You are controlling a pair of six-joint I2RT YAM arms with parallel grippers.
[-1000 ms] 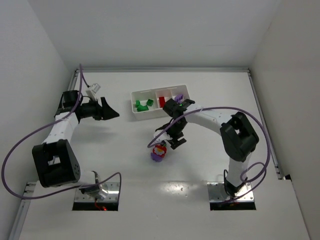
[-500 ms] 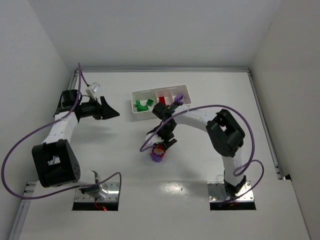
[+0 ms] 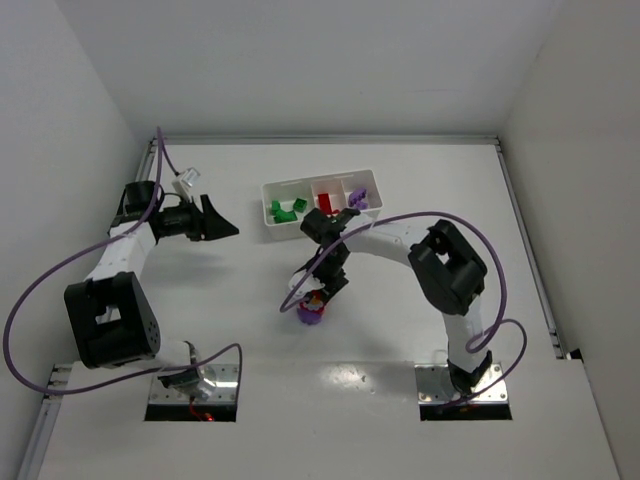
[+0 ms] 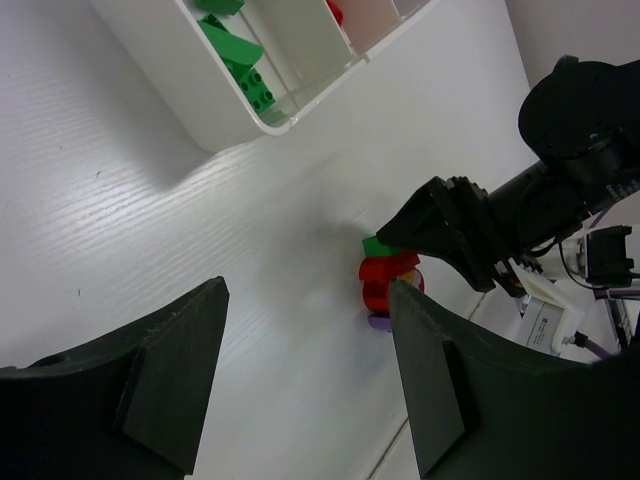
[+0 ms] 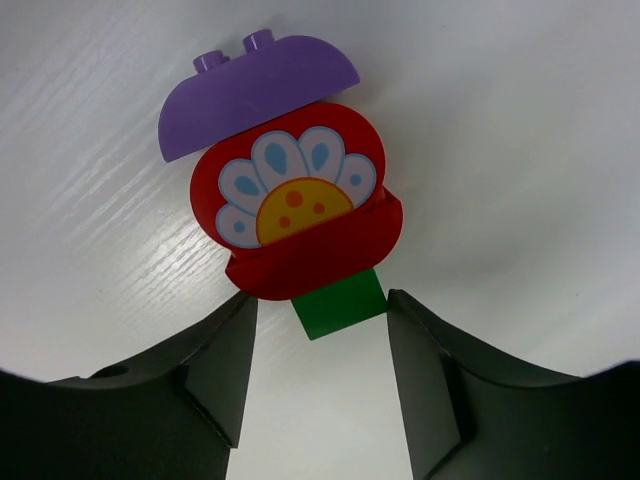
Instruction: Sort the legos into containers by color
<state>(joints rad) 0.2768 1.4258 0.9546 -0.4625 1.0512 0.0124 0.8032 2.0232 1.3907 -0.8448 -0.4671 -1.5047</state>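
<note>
The purple-red-green lego clump (image 5: 290, 215), lying on the counter (image 3: 240, 300) near the tray (image 4: 200, 110), is straddled at its green brick (image 5: 340, 303) by the parted, unclenched right tool (image 5: 322, 298), evidently for pickup; the left tool (image 4: 305, 300) is held released, well apart.

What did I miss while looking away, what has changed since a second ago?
The right gripper lowered onto the lego clump, its jaws narrowing either side of the green brick, not yet gripping. The left gripper, the clump and the sorted legos in the tray stayed put.
</note>
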